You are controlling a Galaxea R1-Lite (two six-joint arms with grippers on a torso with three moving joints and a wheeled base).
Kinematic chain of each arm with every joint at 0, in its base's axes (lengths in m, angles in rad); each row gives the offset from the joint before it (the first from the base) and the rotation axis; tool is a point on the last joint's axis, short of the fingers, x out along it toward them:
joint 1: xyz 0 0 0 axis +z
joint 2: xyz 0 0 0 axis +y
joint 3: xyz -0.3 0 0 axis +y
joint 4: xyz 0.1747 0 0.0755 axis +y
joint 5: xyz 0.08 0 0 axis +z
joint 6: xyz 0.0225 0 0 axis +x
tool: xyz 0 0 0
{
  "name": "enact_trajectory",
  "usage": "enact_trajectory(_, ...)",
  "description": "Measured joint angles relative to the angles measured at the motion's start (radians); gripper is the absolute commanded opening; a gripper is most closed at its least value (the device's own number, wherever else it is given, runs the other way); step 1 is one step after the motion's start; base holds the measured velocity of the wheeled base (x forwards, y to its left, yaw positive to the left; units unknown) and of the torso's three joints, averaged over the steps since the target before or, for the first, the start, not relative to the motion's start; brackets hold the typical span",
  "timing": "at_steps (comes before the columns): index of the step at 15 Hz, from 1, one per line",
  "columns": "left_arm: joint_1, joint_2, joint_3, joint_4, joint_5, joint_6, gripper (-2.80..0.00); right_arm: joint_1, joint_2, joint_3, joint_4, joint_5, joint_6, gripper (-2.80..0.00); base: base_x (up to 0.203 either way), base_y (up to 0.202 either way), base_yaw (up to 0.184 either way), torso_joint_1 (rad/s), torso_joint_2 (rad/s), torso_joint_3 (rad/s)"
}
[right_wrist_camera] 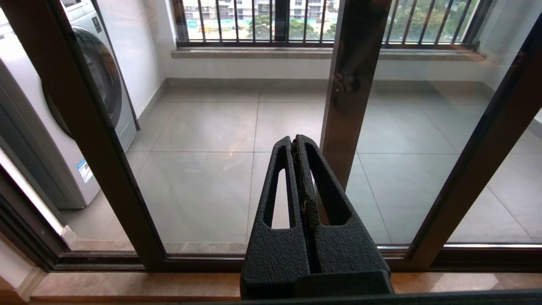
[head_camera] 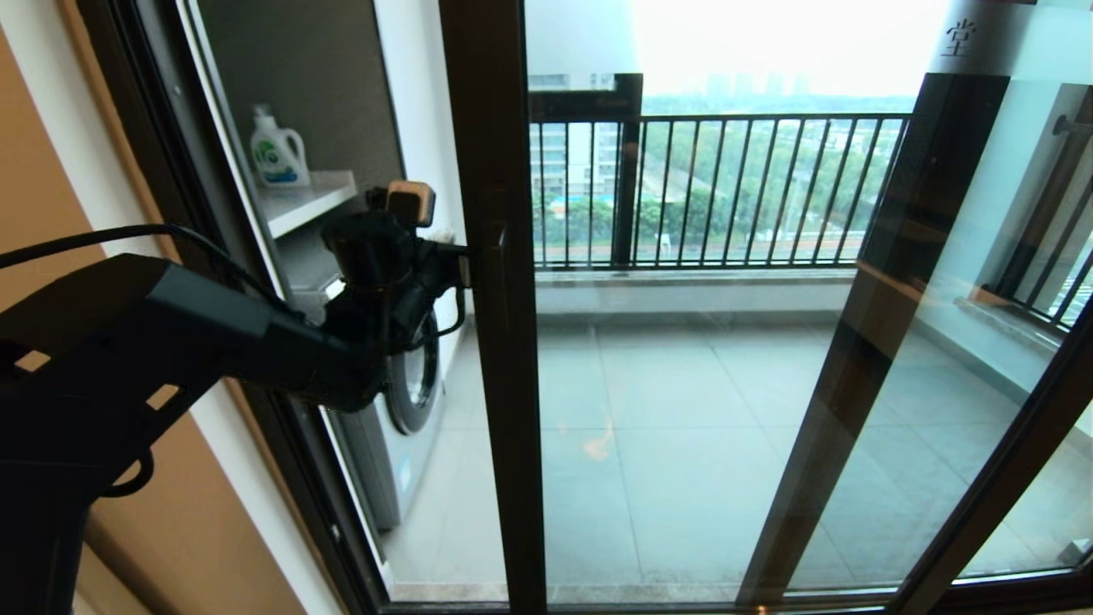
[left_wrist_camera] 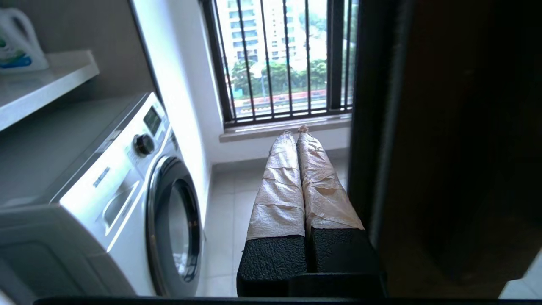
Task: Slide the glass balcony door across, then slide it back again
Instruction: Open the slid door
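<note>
glass balcony door (head_camera: pixel 499 359) partly slid open, gap at washing machine (head_camera: pixel 401 427) side | left gripper (head_camera: pixel 457 260) closed, empty, pressed beside door's frame edge | right gripper (right_wrist_camera: pixel 298 146) closed, idle, low | risk: taped fingers slipping off frame

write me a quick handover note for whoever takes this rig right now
Left tool: shut, empty, reaching through the gap beside the door's left frame edge, about handle height. Contact with the frame cannot be confirmed.
Right tool: shut, empty, held low in front of the glass; out of the head view.
Door: partly slid across, with a gap on the left that shows the washer and shelf.
Done: door is off its left jamb. Which stroke this is cannot be told.
Left: finish the slide and return the door to its start.
</note>
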Motion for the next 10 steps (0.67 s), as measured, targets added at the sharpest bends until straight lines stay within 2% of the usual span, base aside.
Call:
enact_trajectory(4,-0.037,0.045,-0.073,0.028,0.033,0.005,-2.80,0.000,0.000,0.000,0.000,0.000,-0.001,-2.80,0.000,0.000,0.000,0.000,0.00,0.000)
enact_trajectory(10,-0.113,0.080,-0.119,0.051,0.060,0.007,-2.80,0.000,0.000,0.000,0.000,0.000,-0.001,-2.80,0.000,0.000,0.000,0.000,0.00,0.000)
